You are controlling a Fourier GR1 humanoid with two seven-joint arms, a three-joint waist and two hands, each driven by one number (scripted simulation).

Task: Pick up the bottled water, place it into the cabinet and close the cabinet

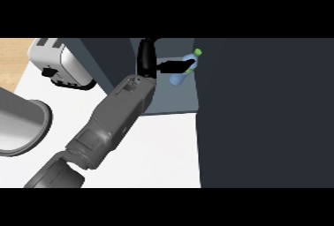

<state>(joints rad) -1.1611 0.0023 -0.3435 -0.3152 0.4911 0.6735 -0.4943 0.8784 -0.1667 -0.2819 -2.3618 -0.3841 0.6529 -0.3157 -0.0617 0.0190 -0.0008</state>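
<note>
The bottled water (178, 78) is a pale blue bottle with a green cap, tilted, inside the open cabinet (171, 103) at the top middle. My left hand (171, 66) reaches in from the lower left on a long grey forearm, its black fingers curled round the bottle's middle. I cannot tell whether the bottle's base touches the cabinet floor. The cabinet's dark door (264, 114) stands open and fills the right side of the view. My right hand does not show.
A silver toaster (60, 66) stands at the upper left on the white counter (163, 150). A large grey metal pot (20, 128) sits at the left edge. A wooden floor shows at the far upper left.
</note>
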